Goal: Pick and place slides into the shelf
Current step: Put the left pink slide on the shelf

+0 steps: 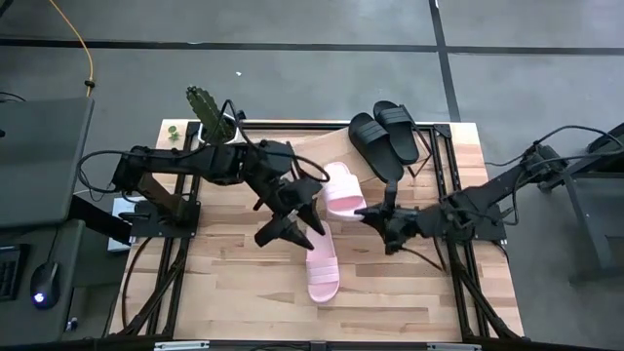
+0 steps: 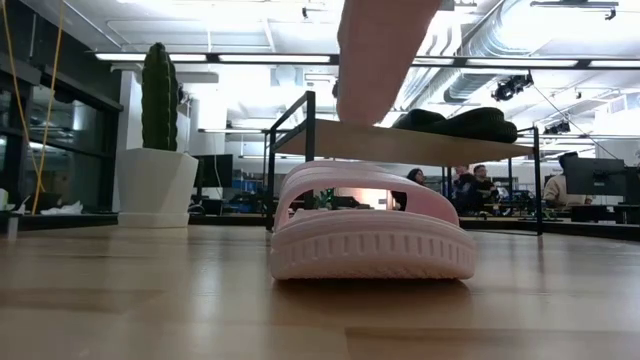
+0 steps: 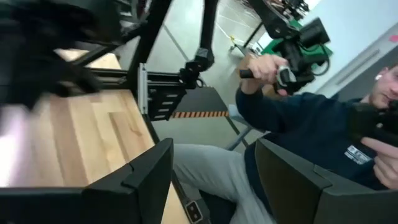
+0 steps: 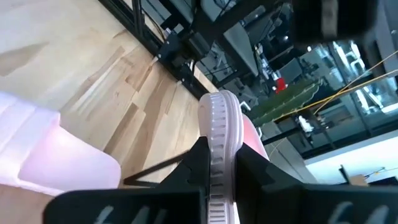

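Observation:
One pale pink slide (image 1: pixel 343 190) (image 2: pixel 385 45) is in my right gripper (image 1: pixel 369 212) (image 4: pixel 219 163), which is shut on it above the table's middle. The second pink slide (image 1: pixel 324 268) (image 2: pixel 370 235) lies sole-down on the table near the front edge. Two black slides (image 1: pixel 385 136) (image 2: pixel 460 122) sit side by side on the right part of the shelf (image 1: pixel 317 146) (image 2: pixel 400 142). My left gripper (image 1: pixel 292 228) (image 3: pixel 214 186) is open, hovering just left of both pink slides and holding nothing. My right gripper pinches the pink slide by the ribbed side rim of its sole (image 4: pixel 217 134) between its two fingers, coming roughly level from the table's right. The slide lies roughly level in the hold, lifted clear of the table, with its sole facing down.
A potted cactus (image 1: pixel 210 117) (image 2: pixel 157 150) stands at the far left corner beside the shelf. The shelf's left half is bare plank. A person (image 3: pixel 298 118) sits beyond the table's edge in the left wrist view. Bare tabletop lies to the near left and near right.

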You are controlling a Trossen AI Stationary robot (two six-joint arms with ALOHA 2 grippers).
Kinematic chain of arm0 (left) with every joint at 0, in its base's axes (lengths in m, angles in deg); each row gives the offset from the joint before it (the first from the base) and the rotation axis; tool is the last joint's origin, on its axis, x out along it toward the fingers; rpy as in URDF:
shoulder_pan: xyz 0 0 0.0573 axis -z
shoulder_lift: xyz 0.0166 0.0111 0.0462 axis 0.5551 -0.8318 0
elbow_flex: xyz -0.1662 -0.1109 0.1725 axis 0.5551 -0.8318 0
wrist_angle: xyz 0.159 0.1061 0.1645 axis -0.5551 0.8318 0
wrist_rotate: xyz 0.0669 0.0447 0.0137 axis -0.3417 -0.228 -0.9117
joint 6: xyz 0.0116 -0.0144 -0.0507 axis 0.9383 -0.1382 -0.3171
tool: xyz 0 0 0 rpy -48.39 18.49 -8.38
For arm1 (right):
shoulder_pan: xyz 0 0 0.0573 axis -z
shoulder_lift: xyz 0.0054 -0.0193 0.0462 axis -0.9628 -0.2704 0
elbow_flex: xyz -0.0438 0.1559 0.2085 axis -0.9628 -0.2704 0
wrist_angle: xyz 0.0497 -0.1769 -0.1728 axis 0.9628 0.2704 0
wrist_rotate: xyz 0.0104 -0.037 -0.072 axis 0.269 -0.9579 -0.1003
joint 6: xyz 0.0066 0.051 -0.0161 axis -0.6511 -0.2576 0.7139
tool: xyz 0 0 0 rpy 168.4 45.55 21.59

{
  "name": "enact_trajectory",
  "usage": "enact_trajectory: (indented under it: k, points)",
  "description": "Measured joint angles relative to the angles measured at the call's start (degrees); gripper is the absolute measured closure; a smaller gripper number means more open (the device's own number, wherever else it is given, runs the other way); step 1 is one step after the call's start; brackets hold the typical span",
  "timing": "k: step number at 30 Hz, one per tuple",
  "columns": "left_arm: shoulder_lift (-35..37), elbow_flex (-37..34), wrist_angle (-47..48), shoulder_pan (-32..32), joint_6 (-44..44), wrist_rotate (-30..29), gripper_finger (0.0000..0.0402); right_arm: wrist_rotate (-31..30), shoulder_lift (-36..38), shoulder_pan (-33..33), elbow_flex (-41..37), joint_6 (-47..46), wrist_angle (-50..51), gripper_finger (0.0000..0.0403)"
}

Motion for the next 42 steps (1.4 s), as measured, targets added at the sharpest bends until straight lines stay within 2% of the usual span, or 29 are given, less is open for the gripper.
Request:
enact_trajectory:
  k: [19, 32, 42]
  points:
    - [0.3, 0.0, 0.7, 3.5, 1.7, -0.9, 0.0186, 24.4, 7.1, 24.5, 0.0, 1.8, 5.5, 0.0389]
    - [0.3, 0.0, 0.7, 3.4, 1.7, -0.9, 0.0186, 42.8, 7.5, 40.2, 0.0, 3.0, 5.5, 0.0389]
    - [0.3, 0.0, 0.7, 3.4, 1.7, -0.9, 0.0186, 48.8, 7.4, 46.4, 0.0, 3.2, 5.4, 0.0389]
